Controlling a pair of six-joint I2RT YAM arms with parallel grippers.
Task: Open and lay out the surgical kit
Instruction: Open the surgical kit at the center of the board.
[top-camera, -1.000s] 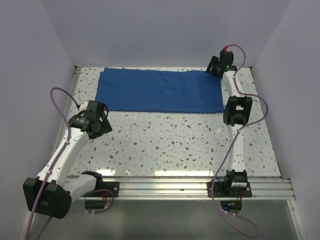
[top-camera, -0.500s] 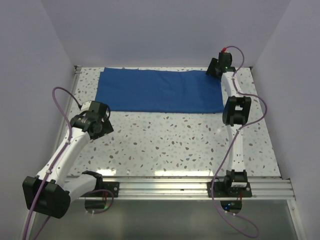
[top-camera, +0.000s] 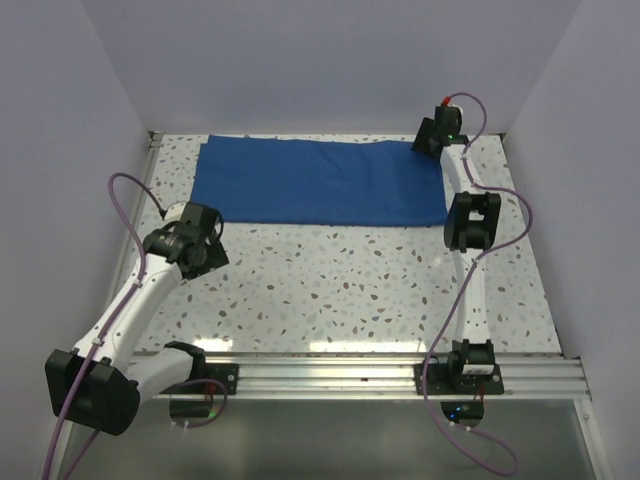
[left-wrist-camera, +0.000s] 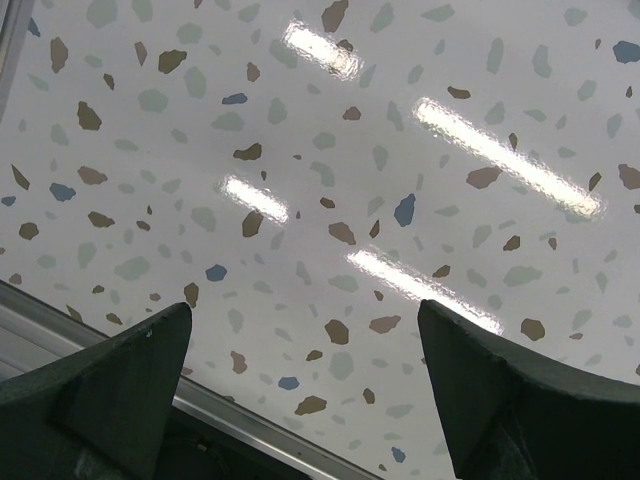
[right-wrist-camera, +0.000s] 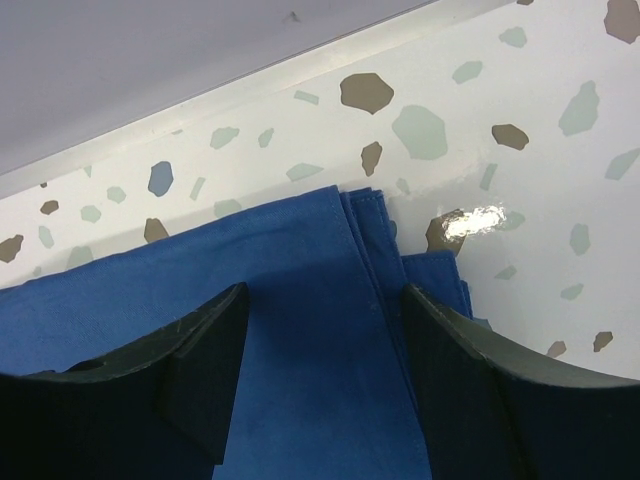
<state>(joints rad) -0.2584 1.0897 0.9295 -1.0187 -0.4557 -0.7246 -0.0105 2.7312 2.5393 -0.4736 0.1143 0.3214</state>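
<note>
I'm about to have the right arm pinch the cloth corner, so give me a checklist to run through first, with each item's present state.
1. Right gripper open: ok, jaws apart.
2. Right gripper over the far right corner of the blue cloth: ok, the layered edges lie between its fingers.
3. Cloth pinched: not ok, jaws not yet closed on it.
4. Left gripper open and off the cloth: ok, it hangs over bare table.
5. Cloth unfolded: not ok, folded layers show at the corner.
6. What lies inside the folds: cannot tell.
</note>
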